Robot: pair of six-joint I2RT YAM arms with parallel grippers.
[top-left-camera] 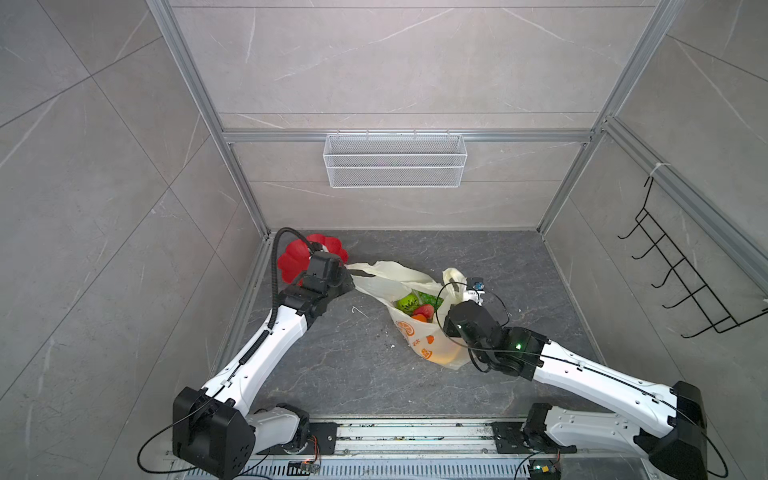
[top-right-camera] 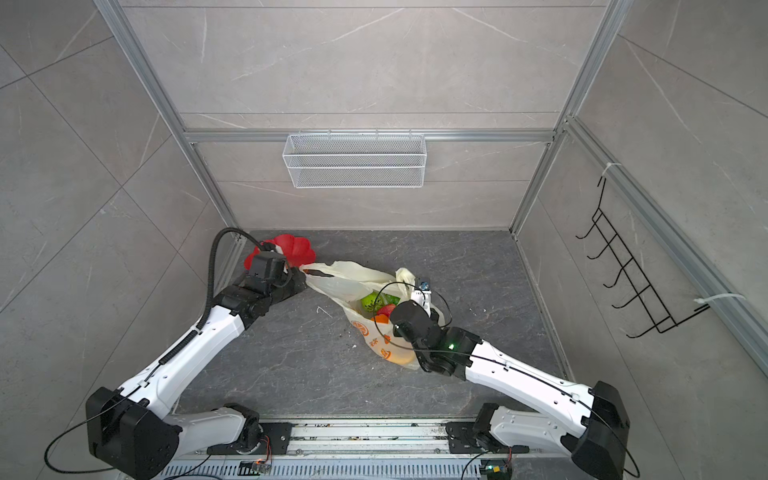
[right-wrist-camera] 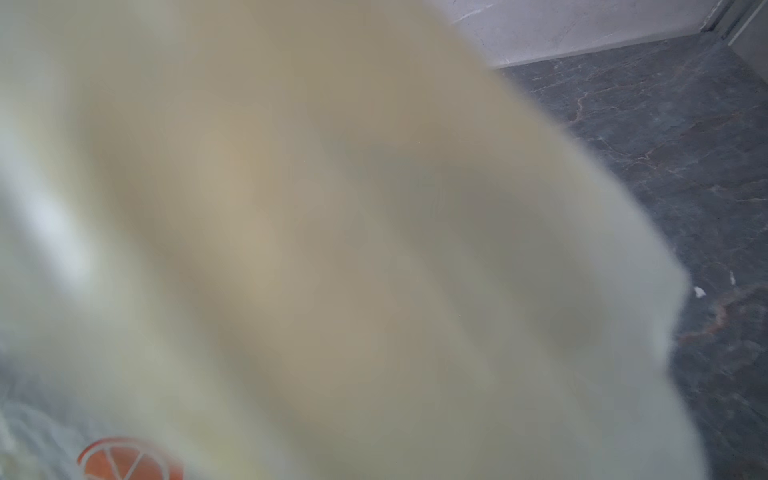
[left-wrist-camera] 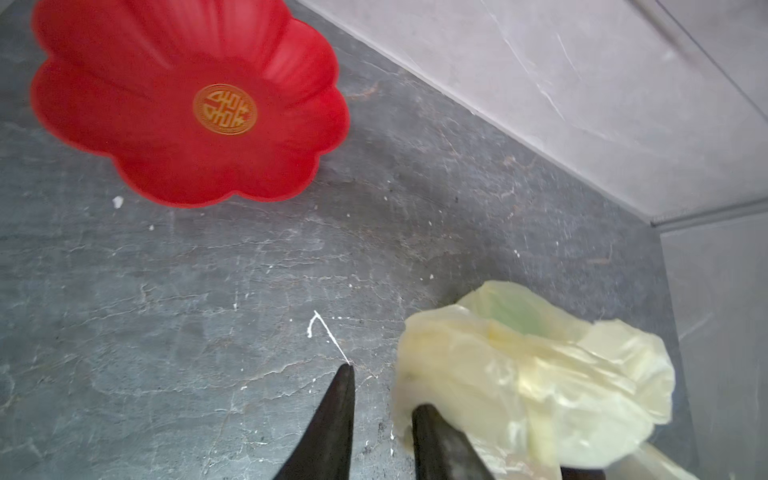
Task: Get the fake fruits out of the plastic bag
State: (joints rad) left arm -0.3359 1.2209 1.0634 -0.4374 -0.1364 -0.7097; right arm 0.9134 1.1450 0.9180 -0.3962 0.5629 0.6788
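The plastic bag point(top-left-camera: 419, 336) lies in the middle of the dark table with its mouth pulled wide. Inside show fake fruits: a green round fruit point(top-left-camera: 406, 303), a red one point(top-left-camera: 424, 311) and an orange one point(top-left-camera: 419, 318). My left gripper point(top-left-camera: 353, 276) is at the bag's left handle. In the left wrist view its jaws point(left-wrist-camera: 384, 388) stand slightly apart, bare table between the tips, and bag film point(left-wrist-camera: 540, 374) drapes over one finger. My right gripper point(top-left-camera: 467, 297) is at the raised right handle. Its jaws are hidden, and bag film point(right-wrist-camera: 332, 208) fills the right wrist view.
A red flower-shaped plate point(top-left-camera: 295, 257) sits at the back left corner, partly under the left wrist. A white mesh basket point(top-left-camera: 395, 160) hangs on the back wall. A black hook rack point(top-left-camera: 681, 274) hangs on the right wall. Walls enclose the table on three sides.
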